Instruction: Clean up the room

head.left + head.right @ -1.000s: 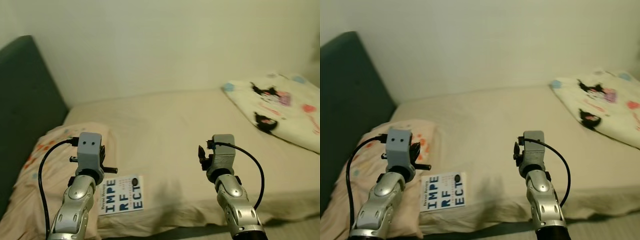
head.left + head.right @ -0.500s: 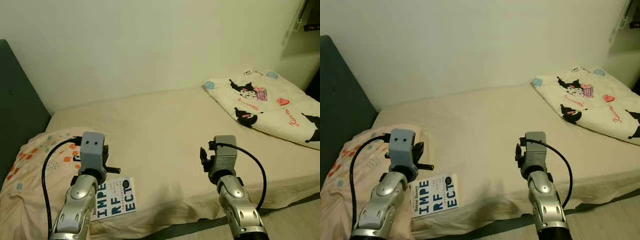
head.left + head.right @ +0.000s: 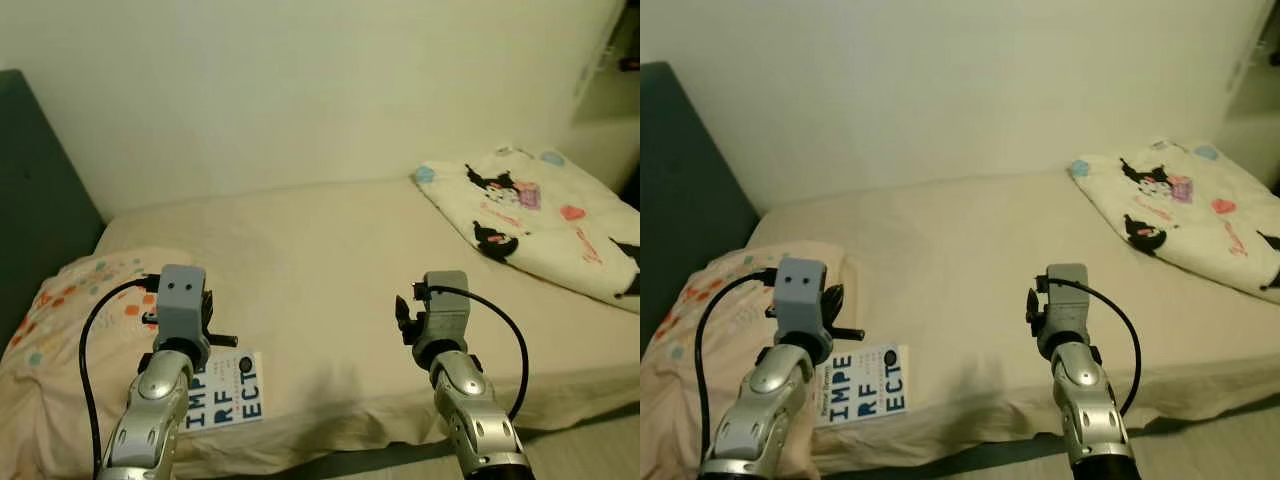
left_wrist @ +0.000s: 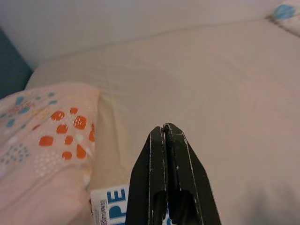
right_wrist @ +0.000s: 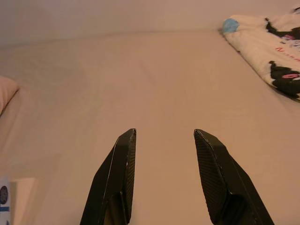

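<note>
Camera panned right, cream bed (image 3: 330, 260), book (image 3: 862, 385)

The wide beige bed sheet (image 3: 330, 270) is matt cloth, faintly creased. The peach pillow with orange dots (image 4: 42, 140) and the white cartoon-print blanket (image 3: 1180, 200) look like soft, dull fabric. The white book with blue lettering (image 3: 862, 384) has a smooth paper cover. The silver arms' segments (image 3: 470, 410) are shiny metal.

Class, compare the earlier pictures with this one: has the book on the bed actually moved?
No. The book lies at the bed's front edge beside the spotted pillow, as before; its shift in the picture comes from the camera turning.
</note>
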`<state>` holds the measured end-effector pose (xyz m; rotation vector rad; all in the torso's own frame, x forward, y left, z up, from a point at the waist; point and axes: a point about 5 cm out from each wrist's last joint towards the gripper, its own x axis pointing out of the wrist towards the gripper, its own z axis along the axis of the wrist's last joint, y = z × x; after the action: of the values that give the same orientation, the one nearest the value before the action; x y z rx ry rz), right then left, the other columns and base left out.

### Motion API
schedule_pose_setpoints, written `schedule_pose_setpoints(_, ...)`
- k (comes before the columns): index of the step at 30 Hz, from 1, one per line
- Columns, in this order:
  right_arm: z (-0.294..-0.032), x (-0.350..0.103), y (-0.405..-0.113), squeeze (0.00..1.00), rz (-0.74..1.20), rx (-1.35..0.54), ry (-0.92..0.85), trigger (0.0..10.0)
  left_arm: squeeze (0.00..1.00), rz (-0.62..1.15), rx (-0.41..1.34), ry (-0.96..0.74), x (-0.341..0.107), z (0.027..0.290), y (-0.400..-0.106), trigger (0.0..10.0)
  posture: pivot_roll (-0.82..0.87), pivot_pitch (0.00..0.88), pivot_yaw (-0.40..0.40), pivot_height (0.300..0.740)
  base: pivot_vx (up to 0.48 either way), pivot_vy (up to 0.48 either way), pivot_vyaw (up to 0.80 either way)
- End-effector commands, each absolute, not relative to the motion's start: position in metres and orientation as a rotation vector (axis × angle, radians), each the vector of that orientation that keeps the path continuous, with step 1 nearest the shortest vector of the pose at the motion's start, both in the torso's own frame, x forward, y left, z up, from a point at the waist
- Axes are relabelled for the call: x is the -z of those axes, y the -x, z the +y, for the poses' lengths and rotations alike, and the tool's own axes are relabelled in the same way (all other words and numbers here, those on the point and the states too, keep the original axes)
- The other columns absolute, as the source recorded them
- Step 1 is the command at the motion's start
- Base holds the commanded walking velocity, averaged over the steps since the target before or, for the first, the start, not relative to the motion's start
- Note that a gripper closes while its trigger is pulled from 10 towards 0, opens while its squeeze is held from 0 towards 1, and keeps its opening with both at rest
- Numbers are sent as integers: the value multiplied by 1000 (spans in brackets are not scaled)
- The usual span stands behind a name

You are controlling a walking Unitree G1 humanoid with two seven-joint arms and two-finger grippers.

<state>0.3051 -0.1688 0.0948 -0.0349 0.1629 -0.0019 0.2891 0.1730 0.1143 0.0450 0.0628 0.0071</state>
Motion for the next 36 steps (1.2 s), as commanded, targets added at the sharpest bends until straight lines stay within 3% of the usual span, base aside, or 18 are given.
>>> schedule_pose_setpoints(1, -173, -95, -304, 0, 169, 13, 31, 10000, 0, 69, -1, -45, -113, 171, -288, 10000, -93, 50, 21, 732, 0, -439, 0)
schedule_pose_setpoints(18, -176, -95, -303, 0, 189, 17, 59, 10000, 0, 89, -8, -50, -110, 173, -287, 10000, -95, 48, 22, 732, 0, -444, 0)
schedule_pose_setpoints(36, -178, -93, -301, 0, 200, 24, 81, 10000, 0, 97, -1, -54, -109, 172, -286, 10000, -94, 61, 31, 732, 0, -443, 782)
